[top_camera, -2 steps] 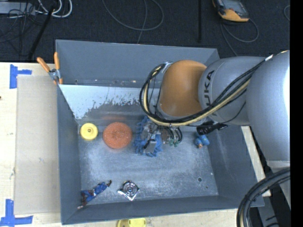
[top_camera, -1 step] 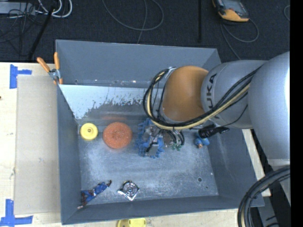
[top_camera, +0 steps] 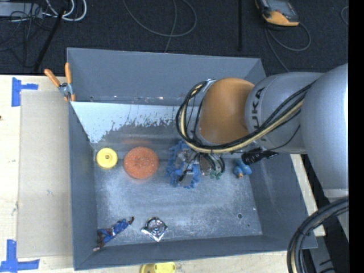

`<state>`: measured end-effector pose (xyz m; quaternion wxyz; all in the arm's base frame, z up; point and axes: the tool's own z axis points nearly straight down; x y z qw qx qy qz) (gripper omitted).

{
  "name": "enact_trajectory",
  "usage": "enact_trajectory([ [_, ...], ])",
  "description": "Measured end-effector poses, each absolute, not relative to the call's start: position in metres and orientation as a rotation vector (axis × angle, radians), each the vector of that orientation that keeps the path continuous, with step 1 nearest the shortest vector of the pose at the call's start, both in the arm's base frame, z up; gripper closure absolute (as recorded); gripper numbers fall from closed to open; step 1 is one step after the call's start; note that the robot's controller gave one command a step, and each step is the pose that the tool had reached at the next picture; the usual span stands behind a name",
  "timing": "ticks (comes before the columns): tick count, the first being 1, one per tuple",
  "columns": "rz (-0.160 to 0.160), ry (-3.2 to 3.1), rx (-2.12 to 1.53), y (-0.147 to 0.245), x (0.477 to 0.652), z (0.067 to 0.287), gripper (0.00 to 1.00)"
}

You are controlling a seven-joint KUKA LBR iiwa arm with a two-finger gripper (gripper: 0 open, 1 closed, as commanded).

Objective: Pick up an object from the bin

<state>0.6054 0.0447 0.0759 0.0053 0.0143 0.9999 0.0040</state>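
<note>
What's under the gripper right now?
A blue object lies under the gripper, just right of the orange disc. The arm covers its upper right part, so its full shape is hidden.

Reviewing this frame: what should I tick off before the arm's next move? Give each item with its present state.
1. Claw is down inside the bin, near the middle of the floor and away from the walls: ok.
2. A target is there: a blue thing lies right at the claw: ok.
3. Blue thing held by the claw: cannot tell.
4. Orange disc lies apart from the blue thing, toward the view's left: ok.
5. Yellow round thing lies farther off, beyond the disc: ok.
6. Small blue piece lies apart on the other side: ok.
</note>
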Motion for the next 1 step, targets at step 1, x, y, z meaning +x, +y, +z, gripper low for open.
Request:
enact_trajectory([
  [1,0.0,3.141,0.107,0.0372,0.5899,0.2694,1.0],
])
